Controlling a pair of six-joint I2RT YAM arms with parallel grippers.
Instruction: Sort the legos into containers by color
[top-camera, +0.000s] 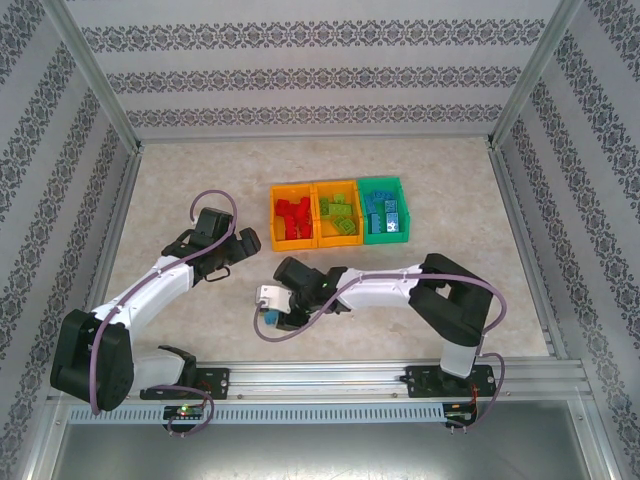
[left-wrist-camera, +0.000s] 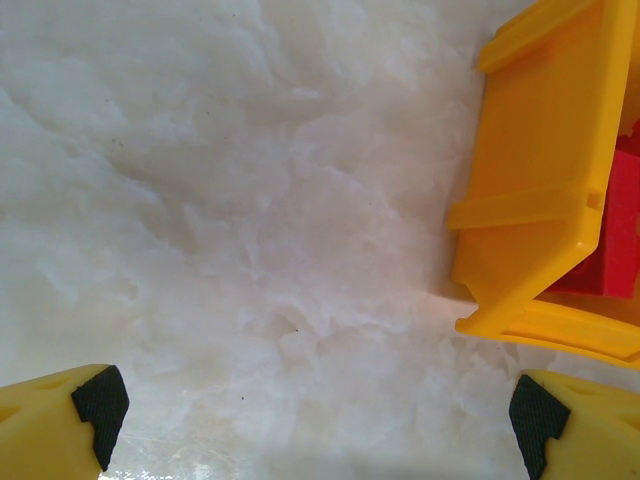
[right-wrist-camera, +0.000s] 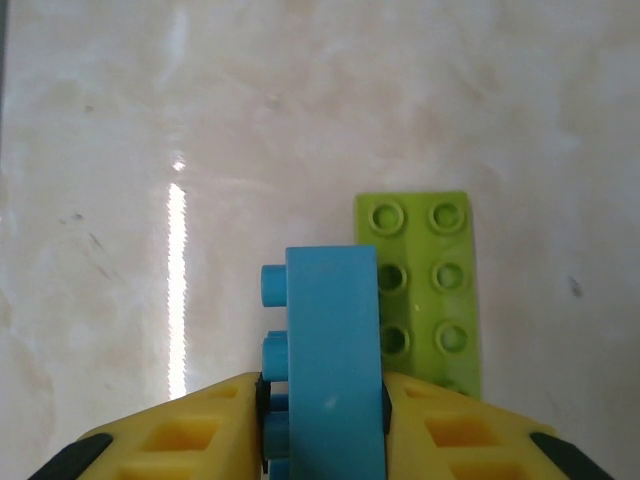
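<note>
My right gripper (right-wrist-camera: 322, 395) is shut on a blue lego (right-wrist-camera: 330, 350), which stands on its side with its studs pointing left. A light green lego (right-wrist-camera: 430, 290) lies flat on the table just right of it. From above, the right gripper (top-camera: 270, 310) is low over the near middle of the table, with the blue lego (top-camera: 271, 318) at its tip. The three containers sit in a row: an orange one (top-camera: 273, 215) with red legos (top-camera: 294, 218), an orange one (top-camera: 337, 184) with green legos, and a green one (top-camera: 404, 208) with blue legos. My left gripper (top-camera: 240, 243) is open beside the left orange container (left-wrist-camera: 540, 180).
Metal frame posts and patterned walls close in the table on the left, right and far sides. An aluminium rail (top-camera: 330, 380) carrying both arm bases runs along the near edge. Bare marble tabletop (left-wrist-camera: 250, 200) spreads under the left gripper.
</note>
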